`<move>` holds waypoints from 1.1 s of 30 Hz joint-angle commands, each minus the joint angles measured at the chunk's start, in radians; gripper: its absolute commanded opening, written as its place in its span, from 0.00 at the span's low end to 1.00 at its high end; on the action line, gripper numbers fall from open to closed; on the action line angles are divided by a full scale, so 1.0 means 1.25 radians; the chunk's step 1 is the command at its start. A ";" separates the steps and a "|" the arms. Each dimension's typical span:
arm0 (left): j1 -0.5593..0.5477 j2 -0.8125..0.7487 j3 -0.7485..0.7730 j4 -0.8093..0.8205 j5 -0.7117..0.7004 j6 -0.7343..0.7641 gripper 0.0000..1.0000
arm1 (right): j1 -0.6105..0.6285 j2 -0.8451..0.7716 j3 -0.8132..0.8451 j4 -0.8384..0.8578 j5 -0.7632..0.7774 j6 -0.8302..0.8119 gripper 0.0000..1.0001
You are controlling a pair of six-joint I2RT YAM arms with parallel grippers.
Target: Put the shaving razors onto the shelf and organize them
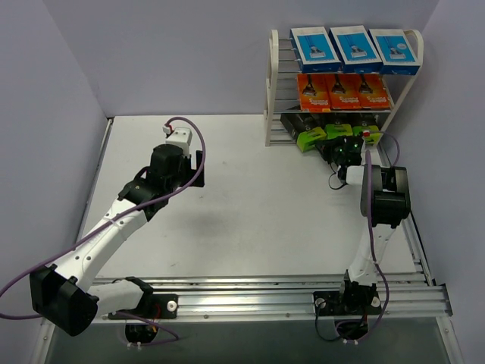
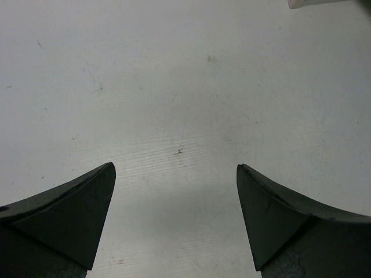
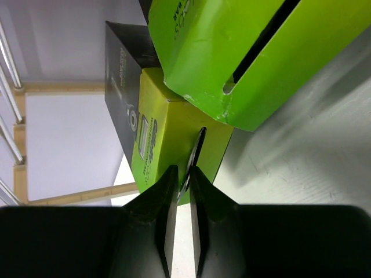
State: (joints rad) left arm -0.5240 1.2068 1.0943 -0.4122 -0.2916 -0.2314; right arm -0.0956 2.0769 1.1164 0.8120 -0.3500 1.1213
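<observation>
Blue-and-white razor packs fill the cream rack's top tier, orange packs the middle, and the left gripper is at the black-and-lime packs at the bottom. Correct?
Wrong arm: the right gripper is at the black-and-lime razor packs, as the right wrist view shows. The left gripper hangs open over the table.

Work surface is a flat white table (image 1: pixel 250 212), lightly scuffed and flecked in the left wrist view, evenly lit with only soft shadows. Plain pale lavender panels enclose it: back wall (image 1: pixel 167 53), left wall (image 1: pixel 38 152), right wall (image 1: pixel 458 114). An aluminium near rail (image 1: pixel 250 292) runs along its front edge, a side rail (image 1: pixel 421 243) along its right edge
</observation>
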 commanded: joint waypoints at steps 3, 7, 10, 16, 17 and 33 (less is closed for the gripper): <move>-0.008 0.002 0.014 0.029 0.005 0.006 0.94 | 0.010 0.020 0.032 0.082 -0.004 0.050 0.04; -0.009 0.000 0.013 0.030 0.001 0.007 0.94 | 0.011 0.023 0.030 0.093 -0.002 0.061 0.00; -0.012 -0.001 0.012 0.030 -0.002 0.008 0.94 | 0.013 0.025 0.020 0.126 -0.002 0.080 0.00; -0.018 0.000 0.012 0.030 -0.002 0.008 0.94 | 0.018 0.022 -0.013 0.192 0.023 0.134 0.00; -0.019 0.002 0.012 0.030 -0.004 0.008 0.94 | 0.021 0.020 -0.021 0.195 0.034 0.137 0.00; -0.045 0.004 0.012 0.029 -0.028 0.016 0.94 | 0.072 -0.031 -0.124 0.284 0.314 0.212 0.00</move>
State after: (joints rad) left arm -0.5697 1.2091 1.0943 -0.4110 -0.3042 -0.2249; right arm -0.0166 2.1075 0.9722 1.1034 -0.1066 1.3746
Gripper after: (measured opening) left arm 0.941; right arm 0.004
